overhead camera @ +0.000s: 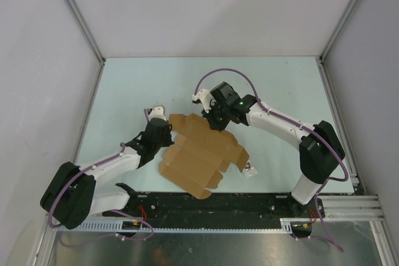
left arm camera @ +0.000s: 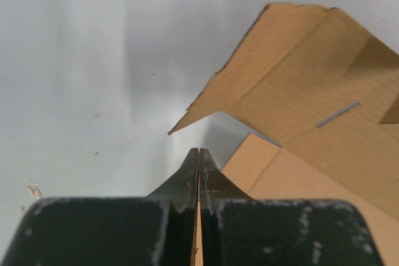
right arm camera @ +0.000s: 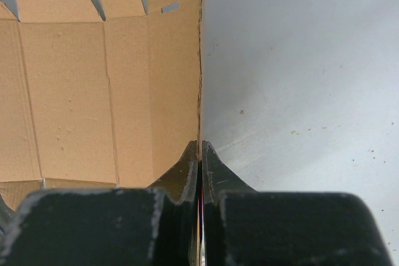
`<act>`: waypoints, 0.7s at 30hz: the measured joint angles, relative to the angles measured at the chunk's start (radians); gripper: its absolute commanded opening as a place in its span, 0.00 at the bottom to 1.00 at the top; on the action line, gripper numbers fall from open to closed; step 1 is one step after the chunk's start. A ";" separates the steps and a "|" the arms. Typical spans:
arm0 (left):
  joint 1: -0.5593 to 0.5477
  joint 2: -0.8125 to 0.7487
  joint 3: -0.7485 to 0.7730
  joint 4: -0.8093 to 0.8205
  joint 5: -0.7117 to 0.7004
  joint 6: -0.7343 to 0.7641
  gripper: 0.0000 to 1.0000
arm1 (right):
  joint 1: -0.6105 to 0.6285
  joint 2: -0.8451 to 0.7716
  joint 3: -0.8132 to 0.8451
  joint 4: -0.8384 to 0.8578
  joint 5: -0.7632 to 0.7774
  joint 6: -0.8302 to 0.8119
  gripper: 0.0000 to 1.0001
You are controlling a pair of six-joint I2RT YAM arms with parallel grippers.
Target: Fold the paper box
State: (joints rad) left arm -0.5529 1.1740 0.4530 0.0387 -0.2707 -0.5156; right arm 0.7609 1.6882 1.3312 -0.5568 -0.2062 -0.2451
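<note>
The left gripper point(left arm camera: 199, 154) is clenched tight on nothing near the left edge of the paper box point(overhead camera: 199, 154), a flat brown die-cut cardboard sheet with flaps. A sliver of cardboard shows beyond its black fingers. The right gripper point(right arm camera: 199, 149) is pinched shut on the sheet's far edge. The paper box lies on the pale green counter point(overhead camera: 280, 85), near the arm bases, with one flap tilted up in the left wrist view. The left arm point(overhead camera: 109, 165) reaches in low from the left, and the right arm point(overhead camera: 280, 126) curves in from the right. A tiny white square object point(overhead camera: 250, 171) sits just beside the sheet's right edge.
</note>
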 measured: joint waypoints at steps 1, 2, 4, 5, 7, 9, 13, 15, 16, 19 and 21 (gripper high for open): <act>0.002 0.007 0.000 0.000 -0.009 -0.001 0.00 | 0.000 0.000 0.000 0.000 -0.001 0.000 0.00; 0.005 0.014 0.000 0.000 -0.016 -0.001 0.00 | 0.000 0.000 0.000 0.000 -0.002 0.000 0.00; 0.010 0.032 0.000 -0.001 -0.025 -0.001 0.00 | 0.000 0.000 0.000 0.000 -0.004 0.000 0.00; 0.011 0.043 0.000 0.000 -0.029 -0.001 0.00 | 0.000 0.000 0.000 0.000 -0.005 0.000 0.00; 0.013 0.066 0.000 -0.001 -0.035 -0.001 0.00 | 0.000 0.000 0.000 0.000 -0.010 0.000 0.00; 0.013 0.090 0.001 -0.001 -0.036 -0.001 0.00 | 0.000 0.000 0.000 0.000 -0.012 0.000 0.00; 0.013 0.122 0.002 0.000 -0.029 -0.001 0.00 | 0.000 0.000 -0.001 0.000 -0.013 0.000 0.00; 0.013 0.123 0.002 0.003 -0.019 -0.001 0.00 | 0.000 0.000 -0.002 0.000 -0.016 0.000 0.00; 0.013 0.123 0.002 0.005 -0.013 -0.001 0.00 | 0.000 0.000 -0.002 0.000 -0.016 0.000 0.00; 0.013 0.123 0.002 0.012 -0.001 -0.001 0.00 | 0.000 0.000 -0.002 0.000 -0.018 0.000 0.00; 0.013 0.123 0.002 0.023 0.013 0.000 0.00 | 0.000 0.000 -0.002 0.000 -0.019 0.000 0.00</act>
State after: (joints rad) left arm -0.5400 1.2972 0.4549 0.0612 -0.2573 -0.5159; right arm 0.7609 1.6882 1.3289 -0.5564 -0.2256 -0.2447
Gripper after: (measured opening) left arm 0.005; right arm 0.018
